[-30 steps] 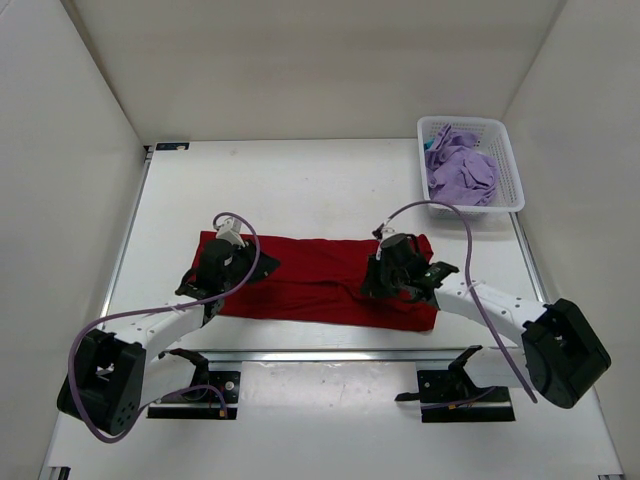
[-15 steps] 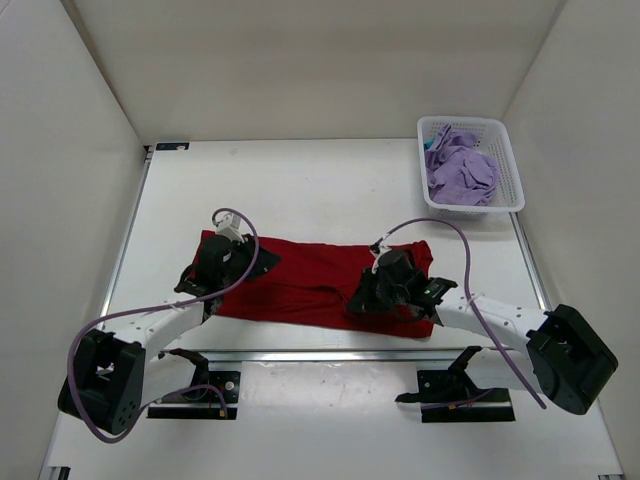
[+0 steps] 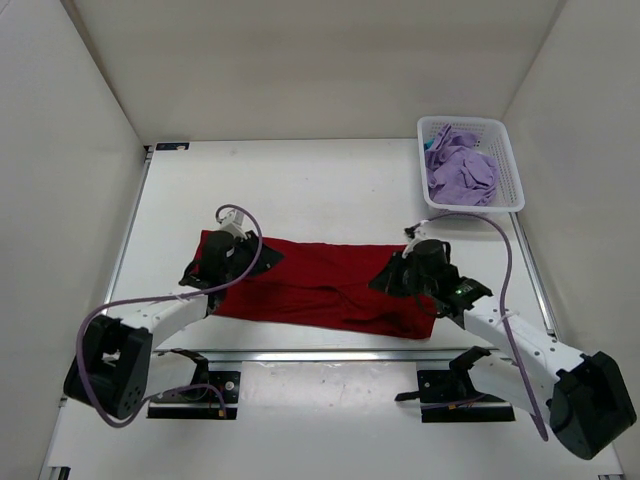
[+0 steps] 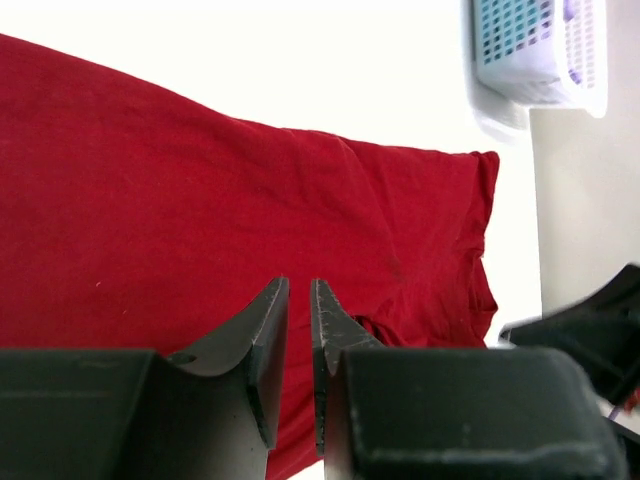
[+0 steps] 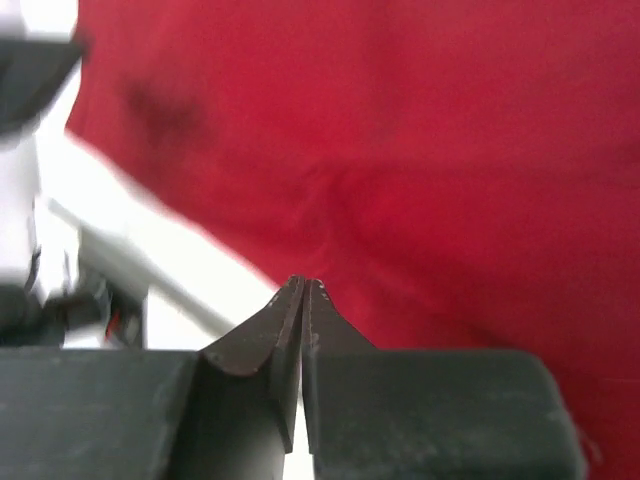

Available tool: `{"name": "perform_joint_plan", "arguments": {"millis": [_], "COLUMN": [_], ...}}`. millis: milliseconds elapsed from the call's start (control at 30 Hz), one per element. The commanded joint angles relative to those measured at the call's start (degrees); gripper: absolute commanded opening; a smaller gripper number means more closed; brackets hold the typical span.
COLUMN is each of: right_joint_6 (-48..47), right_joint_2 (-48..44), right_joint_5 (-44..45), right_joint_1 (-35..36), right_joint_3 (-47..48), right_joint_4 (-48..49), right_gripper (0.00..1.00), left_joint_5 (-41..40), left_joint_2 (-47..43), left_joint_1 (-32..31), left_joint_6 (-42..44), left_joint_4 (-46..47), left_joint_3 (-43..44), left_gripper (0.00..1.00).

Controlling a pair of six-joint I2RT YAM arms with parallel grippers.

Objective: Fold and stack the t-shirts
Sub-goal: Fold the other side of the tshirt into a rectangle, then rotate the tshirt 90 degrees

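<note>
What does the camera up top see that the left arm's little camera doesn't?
Only the top camera shows the left arm and right arm whole, the wide table, and the whole outline of the red t-shirt. Only the left wrist camera shows the left tool up close: two black fingertips a thin gap apart, with nothing between them. Both show the red t-shirt lying spread out, and the white basket past its end.
</note>
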Motion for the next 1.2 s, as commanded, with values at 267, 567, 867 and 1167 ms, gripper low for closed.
{"name": "perform_joint_plan", "arguments": {"millis": [267,567,867,1167], "right_joint_6": [-4.62,-5.22,-7.52,-0.49], "right_joint_2": [1.93,4.31,6.06,-1.66], "right_joint_5": [5.19,2.30,4.93,5.29], "right_joint_1": [-0.96,8.83,3.10,4.08], "right_joint_3": [-7.71,-2.79,-1.88,-11.92], "right_joint_4": [-3.19,-8.91,-4.09,-2.49], "right_gripper": [0.00,0.00,0.00,0.00], "left_joint_5": [2.04,2.92,0.72,4.85], "left_joint_2": [11.90,6.99,5.47,14.35], "left_joint_1": [-1.81,0.03,-1.46,6.27], "left_joint_6": [-2.16,-1.45,-0.13,-5.22], "left_joint_4": [7.45,4.47,2.61,10.27], "left_joint_3": [3.32,3.85,3.77,2.27], "left_gripper": [0.24,0.25,0.26,0.25]}}
